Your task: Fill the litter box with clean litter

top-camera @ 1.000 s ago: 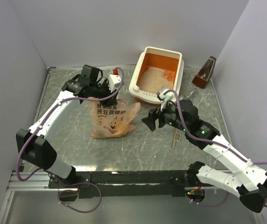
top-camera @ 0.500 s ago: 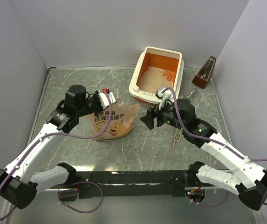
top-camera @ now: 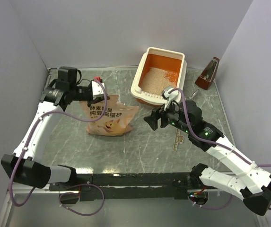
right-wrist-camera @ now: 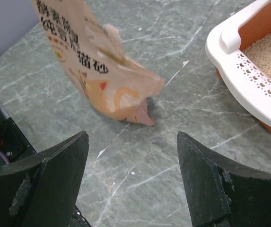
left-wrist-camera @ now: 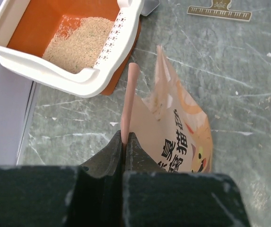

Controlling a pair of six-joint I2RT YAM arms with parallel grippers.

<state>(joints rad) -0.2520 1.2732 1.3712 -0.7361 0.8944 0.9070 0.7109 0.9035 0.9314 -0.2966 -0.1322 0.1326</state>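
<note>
Pinching only a thin edge of the bag (left-wrist-camera: 173, 127), the left gripper (left-wrist-camera: 125, 138) may drop it short of the litter box (left-wrist-camera: 50, 67); right gripper (right-wrist-camera: 133, 158) stands open.

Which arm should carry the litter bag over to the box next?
Left. The left tool is clamped on the litter bag's top edge, while the right tool hangs open and empty near the litter box.
</note>
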